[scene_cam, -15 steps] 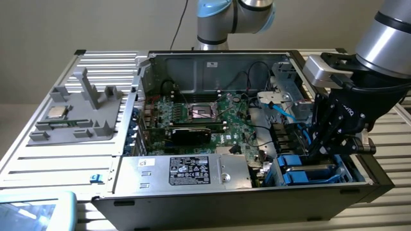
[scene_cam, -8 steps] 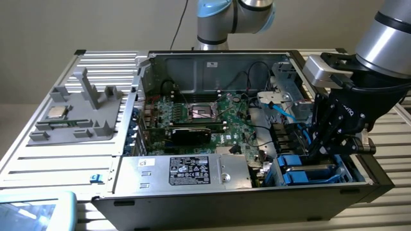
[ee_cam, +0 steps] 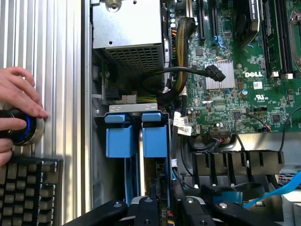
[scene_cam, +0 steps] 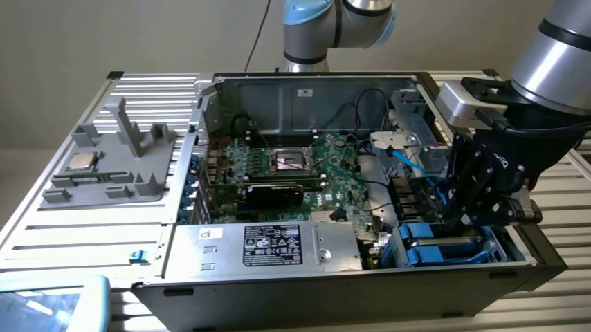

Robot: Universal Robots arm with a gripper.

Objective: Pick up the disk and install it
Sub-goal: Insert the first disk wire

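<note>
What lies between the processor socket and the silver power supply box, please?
A black expansion card lies between socket and box, seen in the exterior view.

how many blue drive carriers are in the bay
2, side by side in the drive bay: one carrier nearer the case wall, the other carrier nearer the motherboard. More may be hidden below the gripper.

Silver tubular arm with black band, upper right of frame, pale blue joint caps, black gripper with white lettering, grey wrist block
</note>
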